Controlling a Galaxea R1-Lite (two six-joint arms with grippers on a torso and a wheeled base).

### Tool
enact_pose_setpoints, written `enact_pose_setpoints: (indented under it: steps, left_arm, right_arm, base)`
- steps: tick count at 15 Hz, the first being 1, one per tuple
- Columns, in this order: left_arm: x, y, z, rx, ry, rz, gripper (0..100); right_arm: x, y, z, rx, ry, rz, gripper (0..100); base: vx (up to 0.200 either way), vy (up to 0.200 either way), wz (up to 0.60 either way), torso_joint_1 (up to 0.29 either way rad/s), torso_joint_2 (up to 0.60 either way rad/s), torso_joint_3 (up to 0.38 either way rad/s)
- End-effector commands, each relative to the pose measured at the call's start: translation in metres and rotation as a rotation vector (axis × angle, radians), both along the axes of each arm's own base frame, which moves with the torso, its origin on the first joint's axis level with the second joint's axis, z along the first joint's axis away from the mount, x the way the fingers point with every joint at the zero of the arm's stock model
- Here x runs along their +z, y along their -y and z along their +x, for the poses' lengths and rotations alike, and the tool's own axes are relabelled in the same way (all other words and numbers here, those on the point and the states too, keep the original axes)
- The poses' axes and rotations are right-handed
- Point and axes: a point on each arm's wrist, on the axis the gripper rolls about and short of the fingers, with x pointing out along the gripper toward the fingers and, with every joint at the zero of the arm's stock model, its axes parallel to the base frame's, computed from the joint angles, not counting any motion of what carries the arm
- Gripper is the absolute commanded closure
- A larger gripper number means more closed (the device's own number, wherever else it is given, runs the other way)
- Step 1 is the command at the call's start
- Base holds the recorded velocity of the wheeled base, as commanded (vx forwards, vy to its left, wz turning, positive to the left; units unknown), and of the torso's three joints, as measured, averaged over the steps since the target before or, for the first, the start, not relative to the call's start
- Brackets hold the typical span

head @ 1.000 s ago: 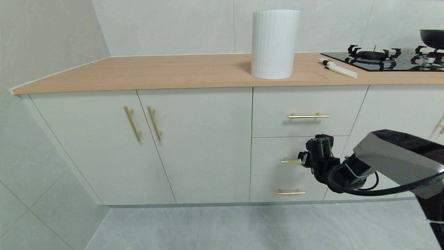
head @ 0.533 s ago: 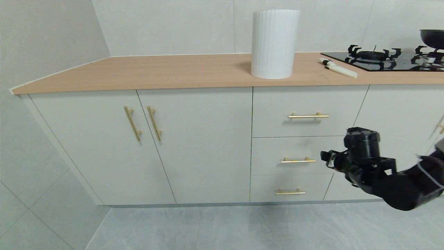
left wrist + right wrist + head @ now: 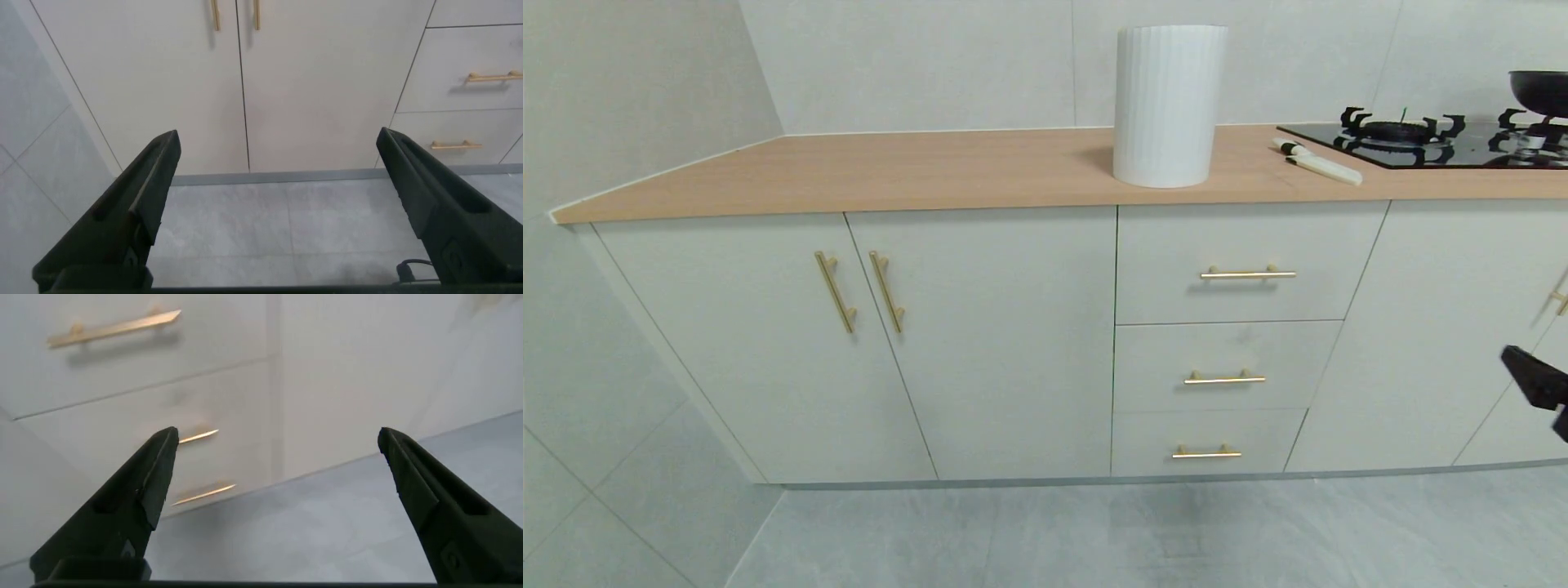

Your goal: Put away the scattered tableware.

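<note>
Right hand (image 3: 278,437) spread, left hand (image 3: 278,140) too (facing cabinets (image 3: 980,327)), knife (image 3: 1319,163) near canister (image 3: 1168,106) on counter (image 3: 890,171)

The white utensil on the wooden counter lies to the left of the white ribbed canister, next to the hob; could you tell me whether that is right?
Not quite. The head view shows the white utensil on the wooden counter lying to the right of the white ribbed canister, next to the hob.
</note>
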Motion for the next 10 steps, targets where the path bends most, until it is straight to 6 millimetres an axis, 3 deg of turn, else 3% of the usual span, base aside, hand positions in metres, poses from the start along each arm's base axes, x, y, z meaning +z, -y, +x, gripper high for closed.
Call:
enact_pose_setpoints:
  steps: [1, 4, 7, 10]
  left_arm:
    - [0.000, 0.000, 0.000, 0.000, 0.000, 0.000, 0]
    - [0.000, 0.000, 0.000, 0.000, 0.000, 0.000, 0]
    - [0.000, 0.000, 0.000, 0.000, 0.000, 0.000, 0]
    - [0.000, 0.000, 0.000, 0.000, 0.000, 0.000, 0]
  right_arm:
    - [0.000, 0.019, -0.090, -0.076, 0.135, -0.075, 0]
    - [-0.016, 0.024, -0.141, -0.105, 0.166, -0.155, 0]
    - [-0.026, 0.024, -0.166, -0.163, 0.228, -0.202, 0]
    - [-0.039, 0.023, -0.186, -0.111, 0.304, -0.224, 0]
  base:
    - [0.000, 0.000, 0.00, 0.000, 0.00, 0.000]
    - [0.000, 0.000, 0.00, 0.000, 0.00, 0.000]
    - [0.000, 0.000, 0.00, 0.000, 0.00, 0.000]
    - [0.000, 0.000, 0.00, 0.000, 0.00, 0.000]
